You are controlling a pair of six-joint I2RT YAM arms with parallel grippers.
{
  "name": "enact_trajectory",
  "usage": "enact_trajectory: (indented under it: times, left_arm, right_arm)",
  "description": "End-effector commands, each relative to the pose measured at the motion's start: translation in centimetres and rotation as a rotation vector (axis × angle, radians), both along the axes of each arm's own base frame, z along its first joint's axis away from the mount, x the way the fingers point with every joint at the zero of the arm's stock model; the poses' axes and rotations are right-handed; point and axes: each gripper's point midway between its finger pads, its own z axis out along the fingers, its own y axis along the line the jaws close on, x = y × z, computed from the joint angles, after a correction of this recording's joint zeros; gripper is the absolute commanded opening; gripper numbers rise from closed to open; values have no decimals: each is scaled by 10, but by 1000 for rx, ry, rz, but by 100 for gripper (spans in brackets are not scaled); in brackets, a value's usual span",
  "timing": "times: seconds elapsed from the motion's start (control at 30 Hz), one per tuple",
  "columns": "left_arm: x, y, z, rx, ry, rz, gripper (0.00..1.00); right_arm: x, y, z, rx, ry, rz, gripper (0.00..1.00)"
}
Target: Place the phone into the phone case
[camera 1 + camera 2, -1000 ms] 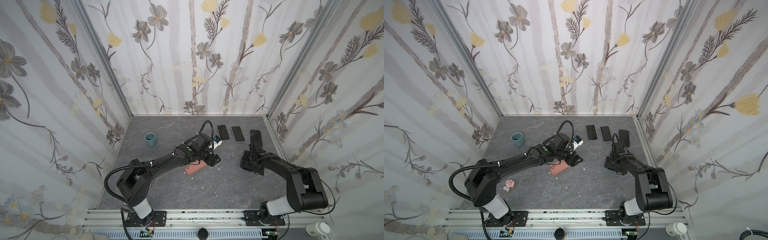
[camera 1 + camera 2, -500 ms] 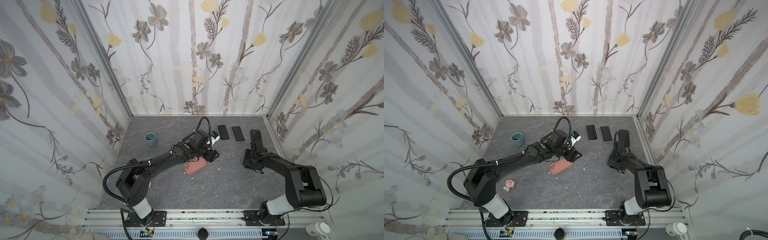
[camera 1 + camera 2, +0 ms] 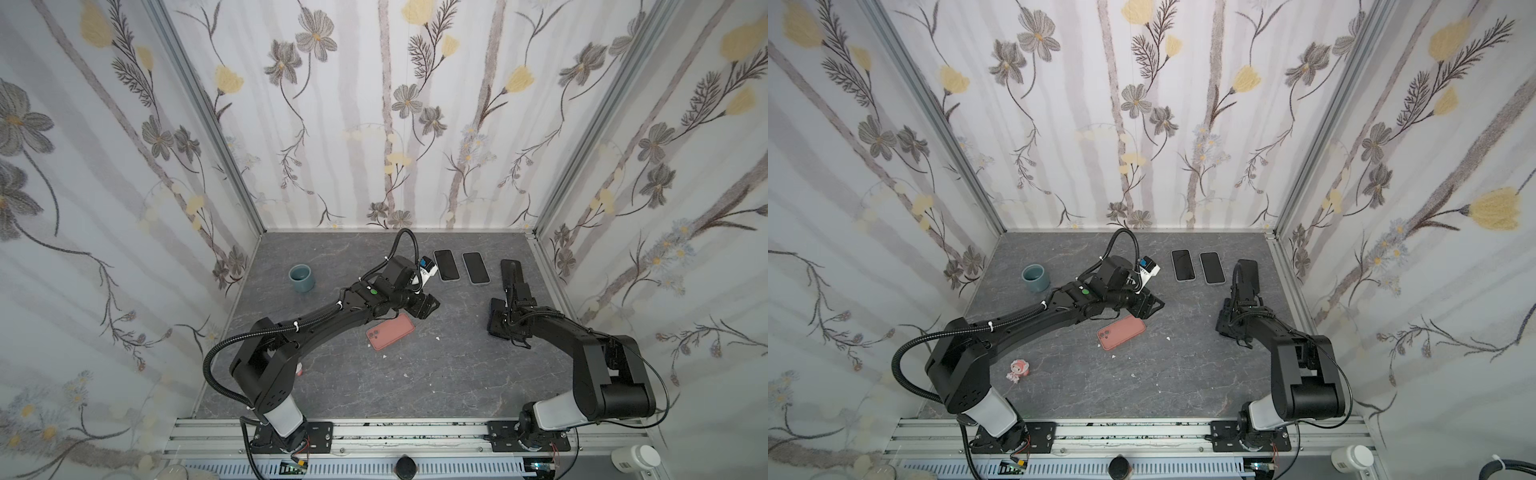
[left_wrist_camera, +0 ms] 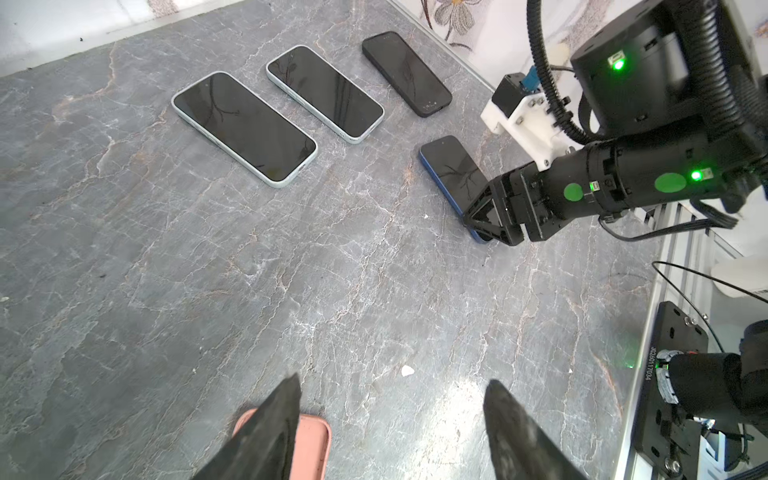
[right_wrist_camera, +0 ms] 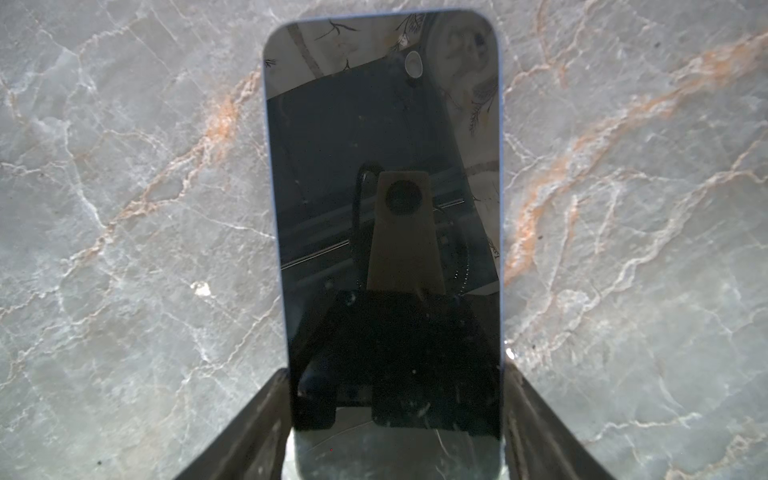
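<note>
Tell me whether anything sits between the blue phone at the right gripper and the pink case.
Nothing lies on the table between the blue phone and the pink case except tiny white scraps. The left gripper, though, hangs open by the case's end nearest the phone and may need to move aside.

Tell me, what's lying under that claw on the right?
A blue-edged phone, screen up, lies on the marble table, with the right gripper closed on its long sides. Its near end is hidden under the gripper, as is anything beneath the phone.
</note>
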Motion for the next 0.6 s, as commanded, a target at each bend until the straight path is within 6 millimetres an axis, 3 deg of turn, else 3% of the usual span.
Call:
enact_trajectory:
  times: [0.0, 0.37, 0.57]
  left_arm:
    - [5, -3, 6, -18, -22, 4, 69]
    - [7, 5, 4, 16, -36, 16, 69]
    - [11, 7, 7, 11, -41, 28, 69]
  right_arm:
    - [-21, 16, -7, 90, 84, 34, 48]
    - [-22, 14, -6, 79, 74, 25, 46]
    - [-16, 15, 6, 83, 34, 30, 40]
